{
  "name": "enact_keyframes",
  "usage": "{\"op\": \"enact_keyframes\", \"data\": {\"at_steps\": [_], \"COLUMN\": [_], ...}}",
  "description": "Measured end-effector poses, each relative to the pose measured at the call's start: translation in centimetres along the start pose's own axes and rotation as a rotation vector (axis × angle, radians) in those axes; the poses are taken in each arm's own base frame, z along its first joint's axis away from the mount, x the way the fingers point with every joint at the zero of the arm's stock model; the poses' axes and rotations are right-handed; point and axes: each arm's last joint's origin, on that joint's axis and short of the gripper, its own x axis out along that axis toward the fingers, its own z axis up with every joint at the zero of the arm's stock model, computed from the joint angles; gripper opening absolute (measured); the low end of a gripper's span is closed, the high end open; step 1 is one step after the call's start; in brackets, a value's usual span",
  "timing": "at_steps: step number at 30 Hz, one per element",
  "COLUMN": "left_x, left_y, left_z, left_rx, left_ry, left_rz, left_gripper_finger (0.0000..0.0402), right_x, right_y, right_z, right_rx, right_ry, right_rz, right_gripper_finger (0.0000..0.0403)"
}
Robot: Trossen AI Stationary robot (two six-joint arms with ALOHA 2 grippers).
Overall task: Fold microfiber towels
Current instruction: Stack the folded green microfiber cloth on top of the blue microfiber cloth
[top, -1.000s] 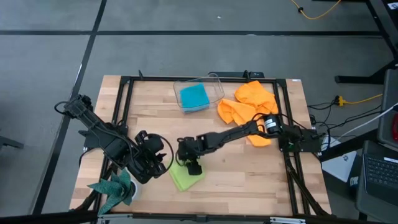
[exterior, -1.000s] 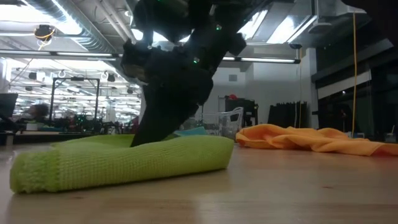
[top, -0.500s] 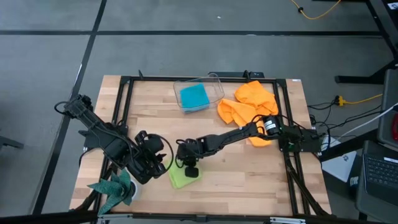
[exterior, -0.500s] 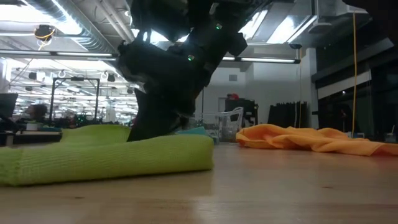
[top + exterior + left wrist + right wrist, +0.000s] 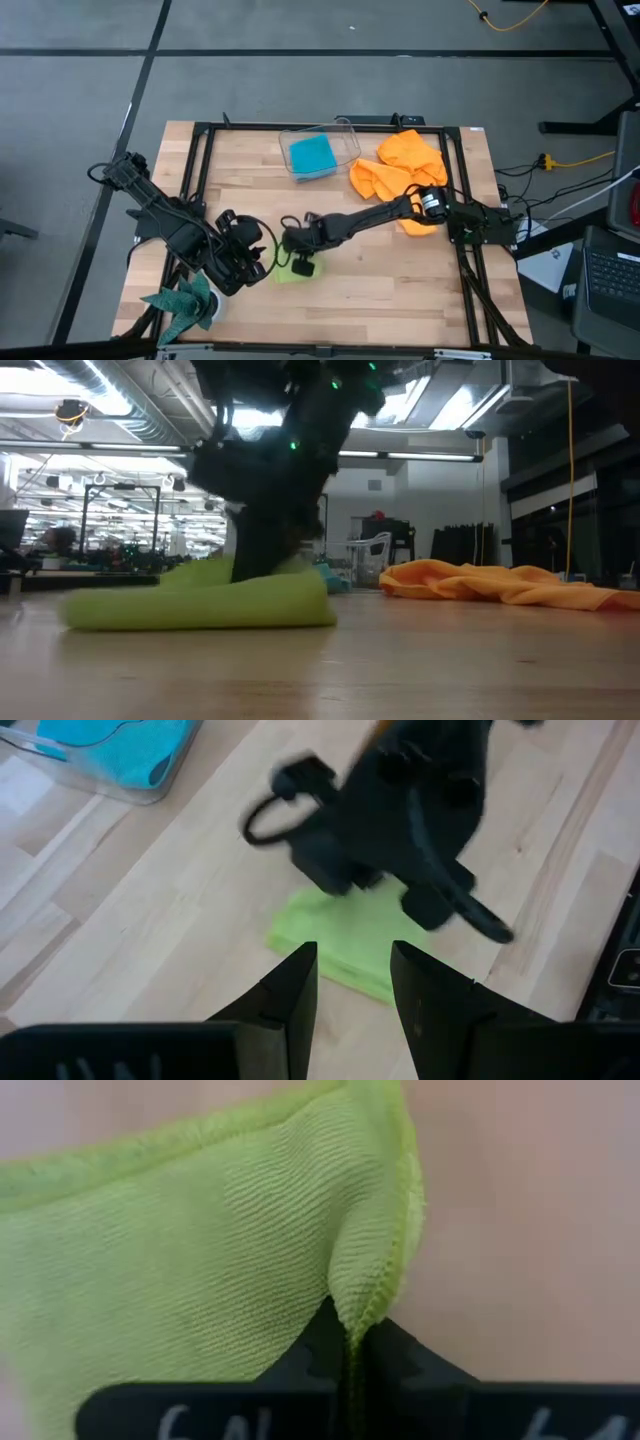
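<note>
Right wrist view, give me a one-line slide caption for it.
Right claw shut on the hemmed edge of the lime-green towel, pinching up a fold of the cloth above the wooden table.

No readable text, label, brand or sign is showing anywhere in these views. Pale marks are appearing on the dark housing of the right gripper (image 5: 350, 1350) at about 6 o'clock in the right wrist view, looking like two separate groups of about two characters each, but they are running off the edge and cannot be read with confidence.
</note>
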Motion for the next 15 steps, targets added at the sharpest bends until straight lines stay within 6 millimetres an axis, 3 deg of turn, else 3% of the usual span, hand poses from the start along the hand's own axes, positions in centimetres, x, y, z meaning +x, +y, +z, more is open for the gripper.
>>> {"op": "enact_keyframes", "data": {"at_steps": [10,15], "left_x": [-0.2,-0.5], "left_y": [0.3,0.6], "left_z": [-0.5,-1.1], "left_rx": [-0.042,-0.038], "left_ry": [0.040,0.056], "left_rz": [0.029,0.061], "left_gripper_finger": [0.0121,0.0121], "right_x": [-5.5,-6.2], "right_y": [-1.7,-2.5], "right_z": [3.4,4.2], "right_rx": [-0.066,-0.064], "right_ry": [0.053,0.041], "right_rz": [-0.148,-0.122], "right_gripper_finger": [0.0012,0.0012]}}
